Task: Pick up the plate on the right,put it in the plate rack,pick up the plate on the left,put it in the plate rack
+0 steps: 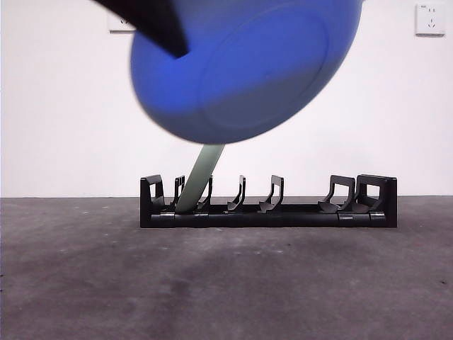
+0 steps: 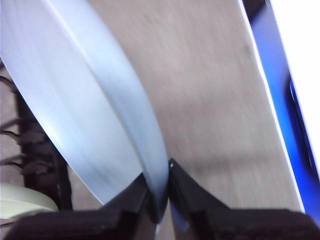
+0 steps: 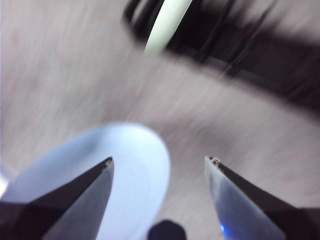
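The left claw [image 2: 159,192] is gripping the rim of the blue plate [image 1: 244,67], its two jaws clamped together on the plate's edge, as the left wrist view is showing. In the front view the plate is hanging in the air, tilted, with its underside facing the camera, above and nearer than the plate rack [image 1: 267,205]; the dark arm is entering from the upper left corner of that view. The rack itself is lying across the grey tabletop [image 1: 226,283], toward its far edge, long axis running side to side. A pale green plate [image 1: 200,178] is already standing in a slot near the rack's left end, leaning slightly. The free prongs are lying to the right of it.

The decisive relation: the blue plate is hovering well in front of the rack, nearer the camera, so the coming move is probably calling for the plate to be turned edge-down and lowered into an empty slot beside the green one, without touching it.

The right claw [image 3: 159,162] is moving with its jaws spread apart and holding nothing, looking down past the blue plate toward the rack. Both wrist views are blurred.
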`<state>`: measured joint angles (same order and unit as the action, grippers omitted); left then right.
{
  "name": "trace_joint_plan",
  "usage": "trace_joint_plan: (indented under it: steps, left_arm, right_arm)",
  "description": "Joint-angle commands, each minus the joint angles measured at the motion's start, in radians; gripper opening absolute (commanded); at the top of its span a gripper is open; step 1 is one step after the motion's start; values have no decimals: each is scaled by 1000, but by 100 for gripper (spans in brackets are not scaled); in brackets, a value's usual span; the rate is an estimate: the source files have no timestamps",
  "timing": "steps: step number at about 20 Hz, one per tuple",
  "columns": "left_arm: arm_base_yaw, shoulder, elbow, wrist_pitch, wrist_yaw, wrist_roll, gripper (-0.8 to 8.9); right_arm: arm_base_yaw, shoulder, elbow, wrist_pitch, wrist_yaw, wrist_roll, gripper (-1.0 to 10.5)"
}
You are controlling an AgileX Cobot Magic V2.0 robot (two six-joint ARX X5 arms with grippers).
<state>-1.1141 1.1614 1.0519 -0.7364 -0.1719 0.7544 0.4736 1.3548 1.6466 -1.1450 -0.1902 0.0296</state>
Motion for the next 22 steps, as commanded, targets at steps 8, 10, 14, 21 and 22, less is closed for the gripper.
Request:
trace_joint_plan:
  steps: [8, 10, 14, 21, 22]
  left_arm:
    - [140, 73, -3, 731, 180, -598, -8]
    - [169, 135, -3, 855, 179, -657, -8]
    - [206, 237, 1, 984, 139, -677, -8]
    - [279, 414, 140, 978, 120, -688, -8]
    - [285, 436, 164, 975, 120, -687, -8]
  right_arm:
    - [3, -408, -6, 32, 52, 73, 314]
    - [3, -447, -6, -10, 52, 73, 314]
    - [3, -472, -6, -96, 52, 72, 314]
    - [3, -478, -6, -179, 52, 68, 314]
    - [3, -478, -6, -182, 52, 68, 314]
